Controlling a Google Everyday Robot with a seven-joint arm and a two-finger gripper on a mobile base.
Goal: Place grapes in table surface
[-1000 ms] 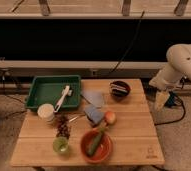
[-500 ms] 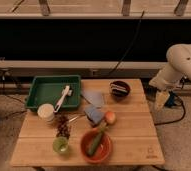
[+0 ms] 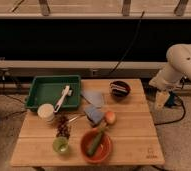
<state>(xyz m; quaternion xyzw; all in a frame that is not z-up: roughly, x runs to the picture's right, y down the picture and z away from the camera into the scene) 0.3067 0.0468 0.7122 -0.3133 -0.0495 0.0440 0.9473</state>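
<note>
Pale robot gripper (image 3: 160,98) hangs off the right edge; small bunch of dark purple-red grapes (image 3: 63,128) is far to its left
The grapes lie on the light wooden plank table surface (image 3: 134,135), just beside the green plastic cup (image 3: 61,145), long axis running front to back; whether the gripper is open or closed I cannot tell

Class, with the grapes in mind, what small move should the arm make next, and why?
Probably carry the gripper in over the table surface toward the grapes. It hangs off the table, past the edge nearest the dark bowl, while the grapes lie ungrasped at the opposite side beside the green cup.
</note>
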